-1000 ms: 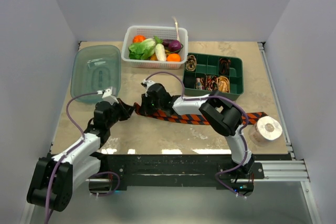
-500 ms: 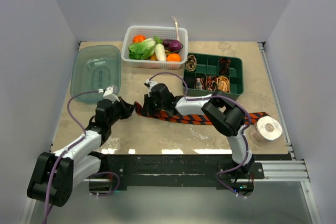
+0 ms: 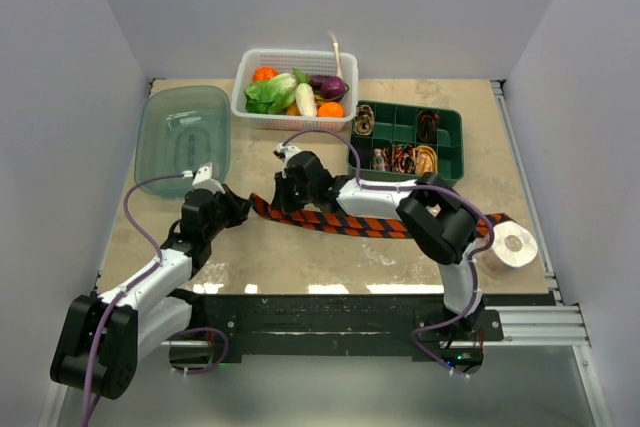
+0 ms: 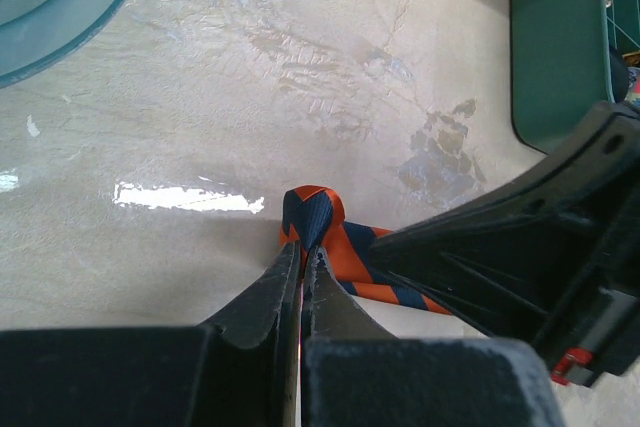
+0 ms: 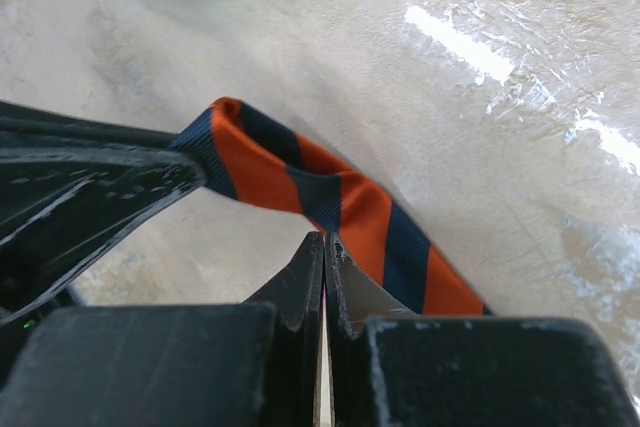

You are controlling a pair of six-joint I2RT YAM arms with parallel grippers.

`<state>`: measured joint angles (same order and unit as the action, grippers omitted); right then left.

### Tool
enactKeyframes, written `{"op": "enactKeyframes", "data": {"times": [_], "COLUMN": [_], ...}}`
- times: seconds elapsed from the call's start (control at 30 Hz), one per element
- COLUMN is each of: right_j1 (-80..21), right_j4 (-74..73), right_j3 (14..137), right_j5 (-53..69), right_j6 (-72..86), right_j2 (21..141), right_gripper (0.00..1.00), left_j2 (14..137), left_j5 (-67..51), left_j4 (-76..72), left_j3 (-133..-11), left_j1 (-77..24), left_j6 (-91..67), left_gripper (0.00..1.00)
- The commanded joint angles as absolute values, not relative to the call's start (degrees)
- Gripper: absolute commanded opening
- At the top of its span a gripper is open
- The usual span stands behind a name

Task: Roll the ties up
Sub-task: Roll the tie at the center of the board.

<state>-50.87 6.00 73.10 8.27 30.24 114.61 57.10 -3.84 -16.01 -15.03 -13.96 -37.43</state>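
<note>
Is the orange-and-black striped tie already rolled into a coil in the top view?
No, the striped tie lies stretched out flat along the table, running from mid-table rightward to the tape roll.

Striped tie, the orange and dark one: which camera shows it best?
Top external view: only there does the striped tie show along most of its length, though the right arm covers part. The left wrist view shows just its folded end; the right wrist view, a short stretch by that fold.
</note>
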Motion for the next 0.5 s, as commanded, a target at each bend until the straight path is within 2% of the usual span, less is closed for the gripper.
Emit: {"op": "enactKeyframes", "data": {"times": [0.0,0.47], "right_j1": [-50.6,-50.8], "right_j4": [5.1,9.9], "right_j3": [76.5,79.6], "right_j5": [6.2,11.5], "right_j6": [28.9,33.2], "right_j2": [118.7,124.3], "right_gripper": [0.0,0.0], "left_j2": [56.9,57.1], "left_j5": [-4.3,-8.6], "left_j4": [-18.5,-21.4], "left_j3": [-17.2,-16.4], "left_j1": [-14.2,-15.1], "left_j6": [-37.2,-37.5], "left_gripper": [0.0,0.0]}}
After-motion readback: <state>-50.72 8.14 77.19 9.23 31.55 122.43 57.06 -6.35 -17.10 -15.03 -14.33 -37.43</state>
